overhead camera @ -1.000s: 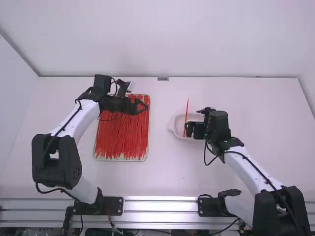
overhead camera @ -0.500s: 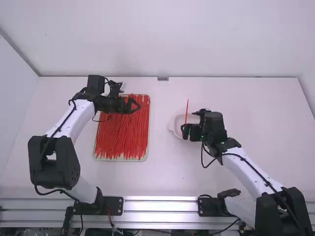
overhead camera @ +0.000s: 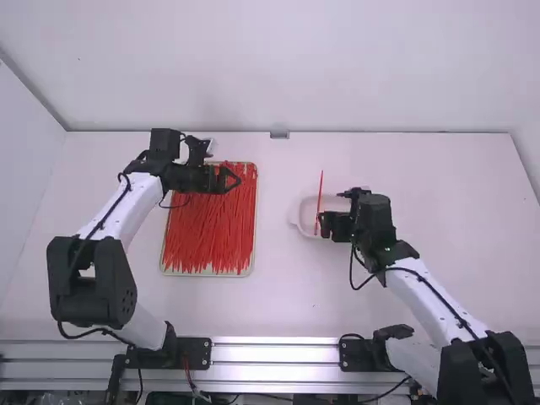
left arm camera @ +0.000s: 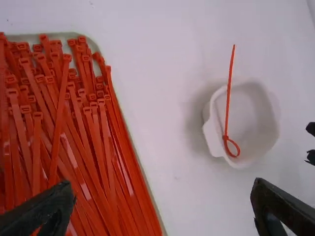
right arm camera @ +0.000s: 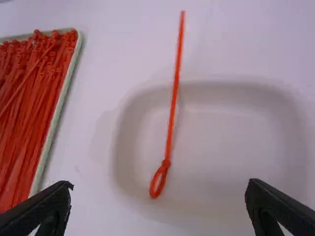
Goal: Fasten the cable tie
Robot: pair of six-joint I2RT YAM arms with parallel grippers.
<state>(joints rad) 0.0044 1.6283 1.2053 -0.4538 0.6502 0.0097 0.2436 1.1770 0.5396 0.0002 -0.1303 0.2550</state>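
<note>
While the looped cable tie (overhead camera: pixel 319 202) lies in the white bowl (overhead camera: pixel 294 218) right of centre, the right tool (overhead camera: pixel 324 226) hovers just beside it, spread and empty; the left tool (overhead camera: pixel 234 179), also spread, hangs over the tray (overhead camera: pixel 207 273), centre left.

Left on tabletop (overhead camera: pixel 439 177): tray (overhead camera: pixel 207 273) holding ties (overhead camera: pixel 211 224). Right of it, apart: dish (overhead camera: pixel 299 216); looped tie (overhead camera: pixel 319 196) in dish, tail over far rim.

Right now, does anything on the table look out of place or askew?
Only mildly: the looped cable tie lies in the white dish with its loop inside and its long tail poking out past the rim. The spare ties sit piled on their tray; nothing spilled or damaged.
</note>
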